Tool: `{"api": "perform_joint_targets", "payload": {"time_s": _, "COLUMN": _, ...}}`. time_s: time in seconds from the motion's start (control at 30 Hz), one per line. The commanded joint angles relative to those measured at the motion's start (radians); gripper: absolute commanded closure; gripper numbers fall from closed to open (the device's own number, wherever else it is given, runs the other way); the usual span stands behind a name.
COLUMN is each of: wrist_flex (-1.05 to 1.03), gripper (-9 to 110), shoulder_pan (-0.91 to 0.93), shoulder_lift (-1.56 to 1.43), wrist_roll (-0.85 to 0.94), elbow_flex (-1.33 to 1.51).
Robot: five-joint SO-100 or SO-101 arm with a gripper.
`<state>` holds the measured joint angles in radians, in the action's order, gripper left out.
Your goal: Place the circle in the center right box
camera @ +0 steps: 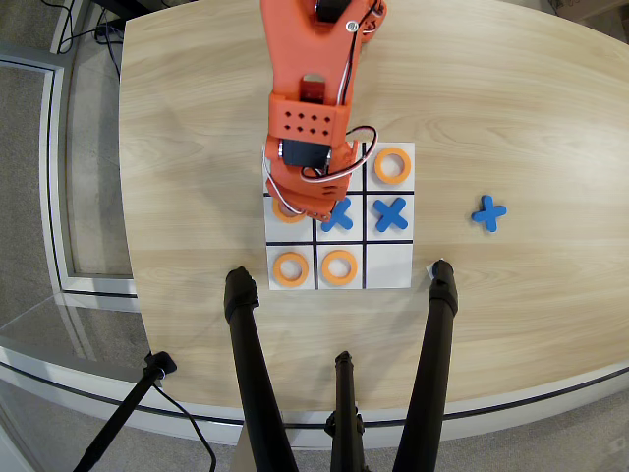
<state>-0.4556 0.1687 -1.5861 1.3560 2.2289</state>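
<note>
My orange gripper (301, 208) hangs over the left end cell (276, 230) of the grid board's middle row in the overhead view. That white cell is edged by black lines. An orange circle (282, 209) peeks out from under the fingers, which look shut on it. The arm hides most of this circle and the fingertips. Three more orange circles lie on the board, at the top right (392, 165), bottom left (290, 268) and bottom middle (338, 267).
Blue X pieces fill the centre cell (339, 217) and the right middle cell (390, 213). Another blue X (488, 212) lies loose on the wooden table right of the board. Black tripod legs (252, 364) cross the near edge. The arm covers the board's top left.
</note>
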Motion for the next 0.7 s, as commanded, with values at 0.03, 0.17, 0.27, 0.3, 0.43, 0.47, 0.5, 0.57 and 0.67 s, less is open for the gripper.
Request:
{"api": "perform_joint_targets", "payload": {"time_s": 0.03, "wrist_flex": 0.025, "gripper": 102, "shoulder_pan": -0.005, "shoulder_lift": 0.054, "wrist_roll": -0.011, "elbow_flex": -0.069}}
{"api": "perform_joint_targets", "payload": {"time_s": 0.17, "wrist_flex": 0.025, "gripper": 102, "shoulder_pan": -0.005, "shoulder_lift": 0.087, "wrist_roll": -0.018, "elbow_flex": -0.107}}
{"api": "perform_joint_targets", "payload": {"time_s": 0.27, "wrist_flex": 0.020, "gripper": 102, "shoulder_pan": -0.003, "shoulder_lift": 0.097, "wrist_roll": -0.018, "elbow_flex": -0.118}}
{"api": "perform_joint_targets", "payload": {"time_s": 0.3, "wrist_flex": 0.020, "gripper": 102, "shoulder_pan": -0.002, "shoulder_lift": 0.097, "wrist_roll": -0.018, "elbow_flex": -0.118}}
{"api": "perform_joint_targets", "payload": {"time_s": 0.43, "wrist_flex": 0.015, "gripper": 101, "shoulder_pan": 0.002, "shoulder_lift": 0.087, "wrist_roll": -0.012, "elbow_flex": -0.106}}
{"api": "perform_joint_targets", "payload": {"time_s": 0.47, "wrist_flex": 0.011, "gripper": 101, "shoulder_pan": 0.002, "shoulder_lift": 0.084, "wrist_roll": -0.012, "elbow_flex": -0.106}}
{"api": "perform_joint_targets", "payload": {"time_s": 0.5, "wrist_flex": 0.008, "gripper": 98, "shoulder_pan": 0.002, "shoulder_lift": 0.081, "wrist_roll": -0.011, "elbow_flex": -0.106}}
{"api": "perform_joint_targets", "payload": {"time_s": 0.57, "wrist_flex": 0.002, "gripper": 91, "shoulder_pan": 0.002, "shoulder_lift": 0.075, "wrist_roll": -0.011, "elbow_flex": -0.106}}
{"api": "perform_joint_targets", "payload": {"time_s": 0.67, "wrist_flex": -0.015, "gripper": 88, "shoulder_pan": 0.005, "shoulder_lift": 0.063, "wrist_roll": -0.011, "elbow_flex": -0.117}}
